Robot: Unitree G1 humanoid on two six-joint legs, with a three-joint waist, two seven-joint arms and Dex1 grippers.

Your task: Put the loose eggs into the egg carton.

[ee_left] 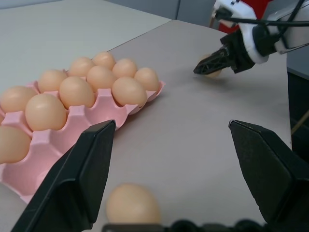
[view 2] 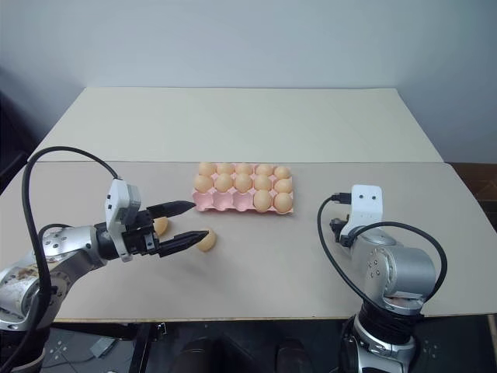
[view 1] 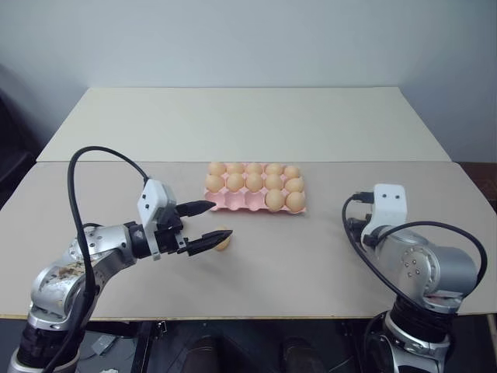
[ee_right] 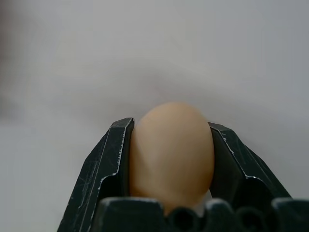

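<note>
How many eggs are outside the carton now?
3. One egg lies on the table beside the left end effector, another beneath it, the third gripped in the right end effector.

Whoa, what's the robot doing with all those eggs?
It is putting loose eggs into the pink carton. Its right gripper is shut on one egg, off to the carton's right. Its left gripper is open over two more eggs lying on the table. The carton has three empty cups in its front row.
</note>
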